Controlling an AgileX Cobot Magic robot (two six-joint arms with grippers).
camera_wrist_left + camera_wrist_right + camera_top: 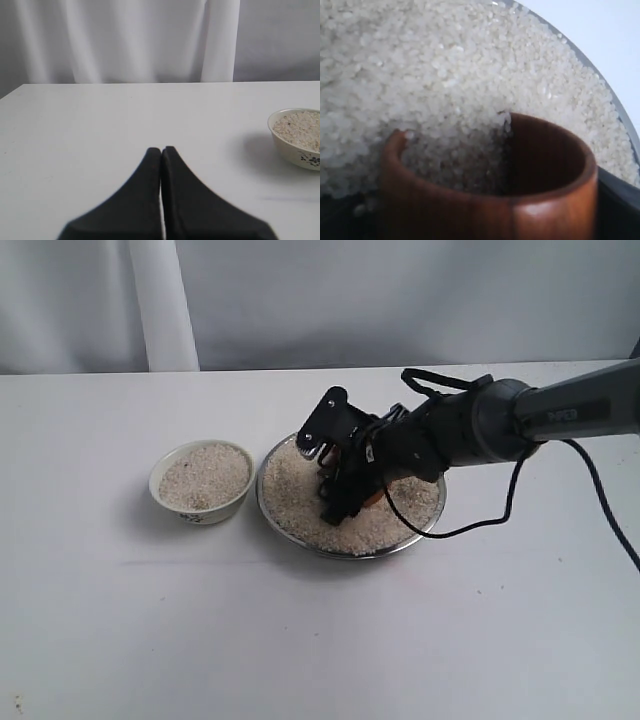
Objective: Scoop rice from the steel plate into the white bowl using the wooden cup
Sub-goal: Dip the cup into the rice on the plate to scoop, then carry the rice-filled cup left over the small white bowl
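The right claw point(343, 490) grips the wooden cup point(530, 210), jaws wide, its mouth sunk in rice point(445, 70) on the steel plate point(345, 554); left claw point(161, 151) closed, empty

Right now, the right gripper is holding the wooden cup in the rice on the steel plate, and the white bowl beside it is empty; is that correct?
Not quite: the white bowl is not empty; the exterior view shows it nearly full of rice. The rest holds: the right gripper has the wooden cup in the rice on the steel plate.
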